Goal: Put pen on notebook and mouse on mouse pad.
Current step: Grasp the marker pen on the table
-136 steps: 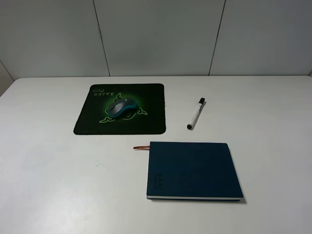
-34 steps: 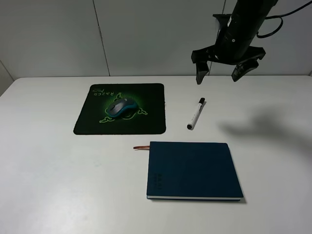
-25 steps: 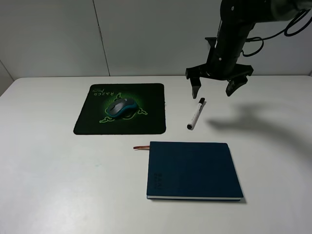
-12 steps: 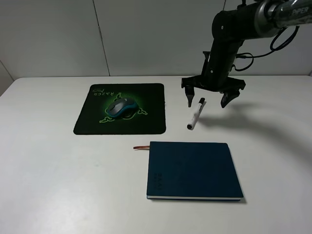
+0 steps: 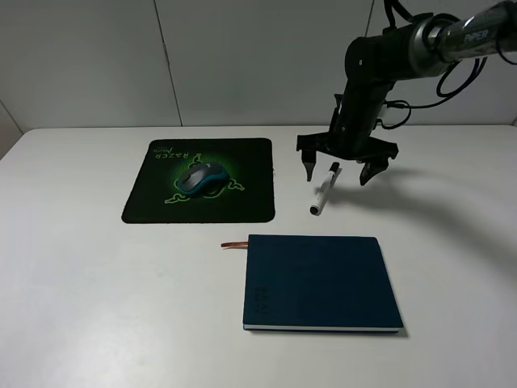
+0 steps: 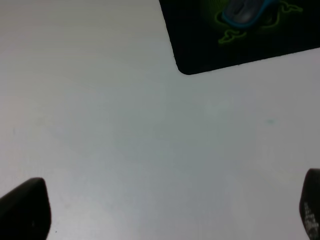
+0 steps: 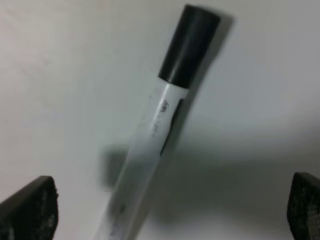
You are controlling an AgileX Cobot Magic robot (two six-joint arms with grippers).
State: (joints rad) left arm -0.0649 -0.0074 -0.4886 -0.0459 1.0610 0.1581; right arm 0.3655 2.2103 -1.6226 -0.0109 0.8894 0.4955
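The white pen (image 5: 322, 194) with a black cap lies on the table right of the mouse pad (image 5: 250, 166). My right gripper (image 5: 337, 173) hangs open just above the pen's capped end, one finger on each side. In the right wrist view the pen (image 7: 159, 131) runs between the two dark fingertips (image 7: 28, 206), untouched. The grey and teal mouse (image 5: 200, 178) sits on the black and green mouse pad. The navy notebook (image 5: 320, 281) lies closed at the front. My left gripper (image 6: 167, 215) is open over bare table near a corner of the mouse pad (image 6: 200, 45).
A reddish ribbon bookmark (image 5: 235, 243) sticks out of the notebook's left side. A panelled grey wall (image 5: 258, 56) backs the white table (image 5: 97, 291). The right arm's shadow falls on the table to the right of the pen.
The right arm has come down and far to the left, from out of view to just over the pen, jaws still open. Pen, mouse and notebook have not moved.
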